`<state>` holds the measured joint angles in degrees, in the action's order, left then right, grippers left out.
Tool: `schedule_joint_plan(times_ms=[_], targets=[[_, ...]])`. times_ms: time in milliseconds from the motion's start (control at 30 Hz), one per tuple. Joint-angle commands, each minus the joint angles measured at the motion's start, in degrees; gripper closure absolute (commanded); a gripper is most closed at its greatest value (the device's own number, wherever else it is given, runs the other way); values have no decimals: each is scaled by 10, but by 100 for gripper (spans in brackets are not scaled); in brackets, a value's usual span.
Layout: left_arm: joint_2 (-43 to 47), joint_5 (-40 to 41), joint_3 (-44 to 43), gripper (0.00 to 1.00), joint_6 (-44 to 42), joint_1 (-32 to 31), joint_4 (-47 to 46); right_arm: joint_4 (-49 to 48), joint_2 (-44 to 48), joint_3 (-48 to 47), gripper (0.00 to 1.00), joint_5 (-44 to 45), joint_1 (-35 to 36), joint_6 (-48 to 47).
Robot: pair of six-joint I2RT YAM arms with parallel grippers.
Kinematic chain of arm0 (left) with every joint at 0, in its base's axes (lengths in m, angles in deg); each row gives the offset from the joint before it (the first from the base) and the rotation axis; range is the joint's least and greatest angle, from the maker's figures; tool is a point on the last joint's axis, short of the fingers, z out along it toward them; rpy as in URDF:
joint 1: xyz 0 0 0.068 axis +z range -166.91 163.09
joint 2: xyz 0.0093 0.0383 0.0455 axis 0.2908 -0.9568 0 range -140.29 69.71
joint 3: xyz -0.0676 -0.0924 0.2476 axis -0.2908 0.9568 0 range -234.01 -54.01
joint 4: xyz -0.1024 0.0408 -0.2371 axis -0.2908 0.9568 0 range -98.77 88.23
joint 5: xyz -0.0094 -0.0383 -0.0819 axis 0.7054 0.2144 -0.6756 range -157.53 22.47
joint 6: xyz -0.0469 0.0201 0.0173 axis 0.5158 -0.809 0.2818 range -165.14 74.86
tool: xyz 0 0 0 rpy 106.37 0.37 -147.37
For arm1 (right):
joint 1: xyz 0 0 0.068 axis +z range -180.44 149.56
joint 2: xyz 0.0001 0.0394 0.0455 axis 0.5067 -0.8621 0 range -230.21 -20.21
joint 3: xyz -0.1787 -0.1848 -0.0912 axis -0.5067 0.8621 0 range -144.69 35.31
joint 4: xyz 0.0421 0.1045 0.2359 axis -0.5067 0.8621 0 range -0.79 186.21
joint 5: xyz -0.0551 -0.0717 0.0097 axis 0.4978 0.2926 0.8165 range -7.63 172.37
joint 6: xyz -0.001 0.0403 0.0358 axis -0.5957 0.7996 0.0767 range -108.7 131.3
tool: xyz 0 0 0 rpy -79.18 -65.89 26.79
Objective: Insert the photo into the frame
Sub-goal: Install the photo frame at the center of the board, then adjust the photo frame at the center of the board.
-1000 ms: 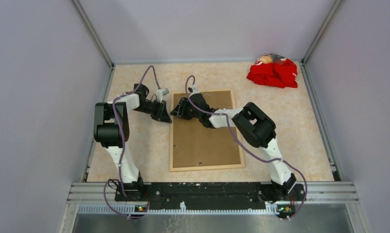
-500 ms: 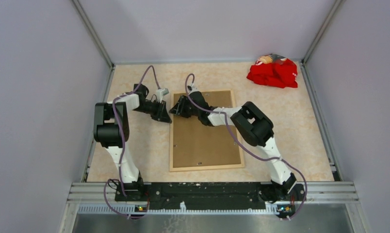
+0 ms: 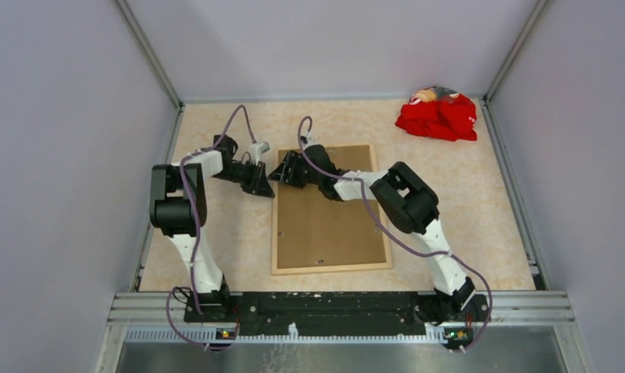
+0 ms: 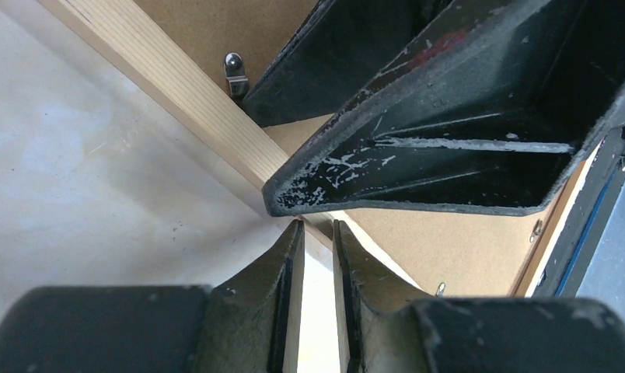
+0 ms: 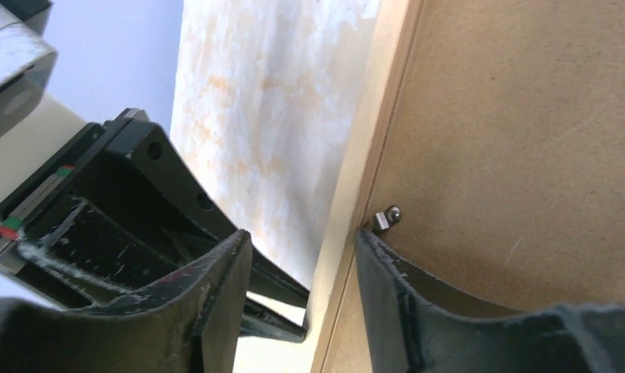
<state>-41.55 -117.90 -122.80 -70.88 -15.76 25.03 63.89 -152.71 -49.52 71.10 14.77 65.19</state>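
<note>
The frame (image 3: 275, 233) lies face down in mid-table, its thin wood rail (image 4: 177, 78) around the brown backing board (image 3: 329, 217). The photo is hidden. My left gripper (image 3: 261, 186) sits at the outer side of the frame's left rail. Its fingers (image 4: 315, 225) are almost together, with a thin slit and nothing in it. My right gripper (image 3: 281, 172) reaches in from the right and stands open astride that rail (image 5: 371, 140). One finger is over the table and the other is on the board beside a small metal tab (image 5: 385, 218).
A crumpled red cloth (image 3: 438, 115) lies at the far right corner. Grey walls close in the table (image 3: 465, 202) on three sides. More metal tabs (image 4: 233, 71) sit along the board's edge. The two grippers are very close together at the frame's far left corner.
The right gripper has slid a little to the far left, onto the frame's left rail, and its jaws have widened. The left gripper and the frame have stayed put.
</note>
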Motion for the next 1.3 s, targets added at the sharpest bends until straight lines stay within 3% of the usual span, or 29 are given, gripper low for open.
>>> schedule_joint_plan(times_ms=[0,167,333,533,767,900,1000,1267], targets=[[8,16,-14,73,-37,16,46,4,67,8,42,-40,-19,-17],[38,23,-34,70,-90,34,101,95,196,54,23,-24,-70,-81],[77,57,13,66,-143,30,109,194,316,167,2,52,-161,-120],[123,118,99,64,-158,-30,62,243,367,274,1,92,-273,-143],[144,156,145,64,-158,-70,38,209,305,287,1,33,-302,-138],[153,166,161,64,-159,-94,34,176,246,247,1,-27,-295,-107],[155,170,168,64,-153,-119,26,207,192,170,1,-41,-268,-109],[123,172,160,62,-108,-214,-4,345,6,-150,1,-77,-150,-124]])
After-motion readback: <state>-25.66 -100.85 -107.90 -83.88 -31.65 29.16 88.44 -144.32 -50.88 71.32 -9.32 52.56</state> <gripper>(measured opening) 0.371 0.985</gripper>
